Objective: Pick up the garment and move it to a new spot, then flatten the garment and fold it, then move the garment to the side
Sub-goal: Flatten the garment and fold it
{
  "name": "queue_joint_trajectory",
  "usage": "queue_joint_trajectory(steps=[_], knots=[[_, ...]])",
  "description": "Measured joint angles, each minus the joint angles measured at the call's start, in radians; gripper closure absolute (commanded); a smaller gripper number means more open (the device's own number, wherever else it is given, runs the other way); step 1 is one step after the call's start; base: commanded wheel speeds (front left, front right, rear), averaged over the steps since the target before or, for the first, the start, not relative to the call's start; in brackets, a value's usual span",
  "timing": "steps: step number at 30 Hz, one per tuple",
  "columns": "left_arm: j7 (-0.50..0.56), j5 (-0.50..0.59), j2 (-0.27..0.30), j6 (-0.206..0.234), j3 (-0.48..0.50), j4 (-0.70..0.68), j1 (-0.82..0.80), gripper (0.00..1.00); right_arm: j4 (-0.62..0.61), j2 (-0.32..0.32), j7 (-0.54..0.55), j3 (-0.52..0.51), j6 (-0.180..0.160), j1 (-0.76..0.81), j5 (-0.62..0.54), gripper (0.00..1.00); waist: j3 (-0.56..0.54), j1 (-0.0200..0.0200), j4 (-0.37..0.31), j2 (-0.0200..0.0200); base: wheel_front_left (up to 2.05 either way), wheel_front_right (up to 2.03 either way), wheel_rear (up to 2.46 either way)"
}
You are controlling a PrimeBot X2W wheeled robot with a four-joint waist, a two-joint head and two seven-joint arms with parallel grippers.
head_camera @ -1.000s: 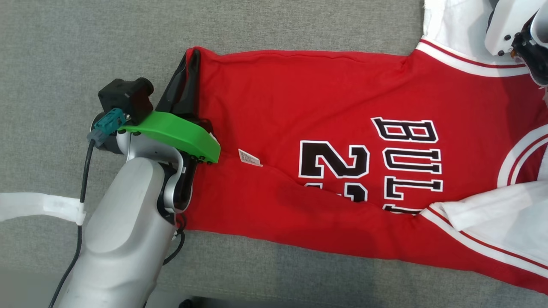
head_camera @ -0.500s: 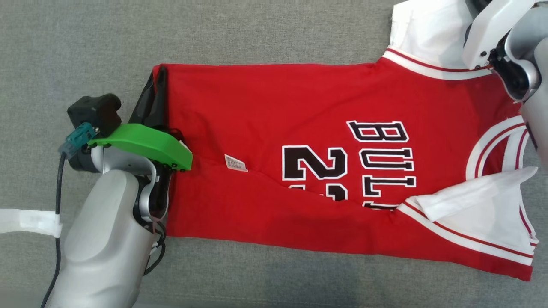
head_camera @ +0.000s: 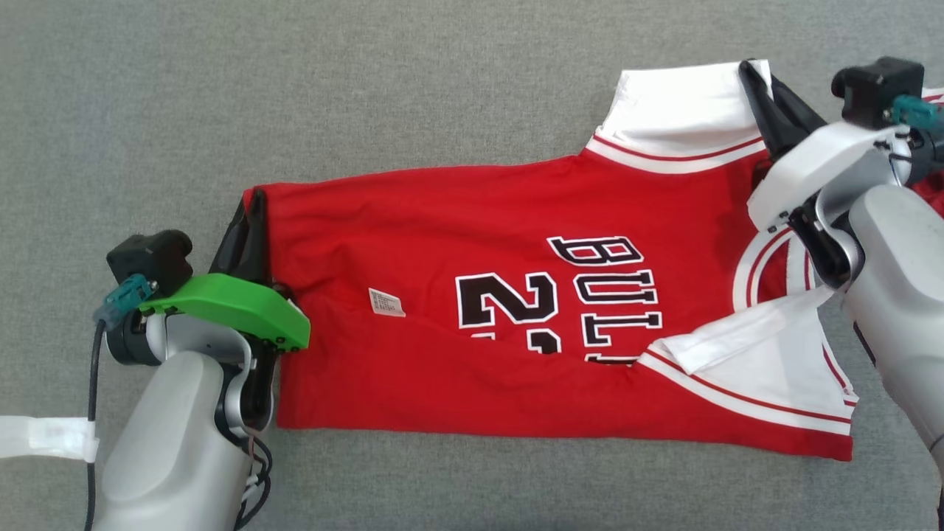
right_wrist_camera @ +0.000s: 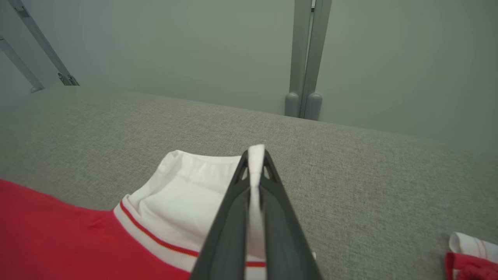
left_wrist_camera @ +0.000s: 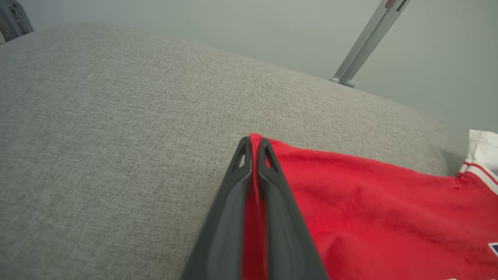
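Grey woven fabric [head_camera: 369,88] under a red jersey [head_camera: 442,221], left jaws tight on its hem [head_camera: 289,383], right jaws on white sleeve [head_camera: 678,103]

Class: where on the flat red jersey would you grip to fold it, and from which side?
Likely the far hem corner from the robot's left and far white sleeve edge from its right: the jersey lies flat, leaving only thin edges to pinch.

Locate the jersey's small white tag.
Head view, left half: the tag lies on the red jersey, between the left gripper and the black number.
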Motion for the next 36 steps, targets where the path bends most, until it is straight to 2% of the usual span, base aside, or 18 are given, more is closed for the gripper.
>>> queue_joint_trajectory(steps=[4, 17, 27, 36], knots=[[0.0, -0.008, 0.0, -0.006, -0.008, 0.001, 0.041, 1.0, -0.019, -0.001, -0.095, -0.023, 0.0, 0.075, 0.014, 1.0, -0.051, 0.0, -0.013, 0.0, 0.0, 0.0, 0.0], [0.007, -0.045, 0.006, -0.008, 0.0, -0.053, 0.229, 1.0, -0.177, -0.017, -0.074, -0.094, 0.0, 0.354, 0.028, 1.0, -0.203, 0.0, -0.04, 0.0, 0.0, 0.0, 0.0], [0.021, -0.069, 0.005, 0.006, 0.0, -0.059, 0.316, 1.0, -0.275, -0.024, -0.072, -0.129, -0.003, 0.512, 0.001, 1.0, -0.225, 0.0, -0.051, 0.0, 0.0, 0.0, 0.0], [0.053, -0.071, 0.014, 0.014, 0.004, -0.031, 0.353, 1.0, -0.27, -0.002, -0.072, -0.097, -0.002, 0.589, -0.028, 1.0, -0.232, 0.0, -0.077, 0.0, 0.0, 0.0, 0.0]])
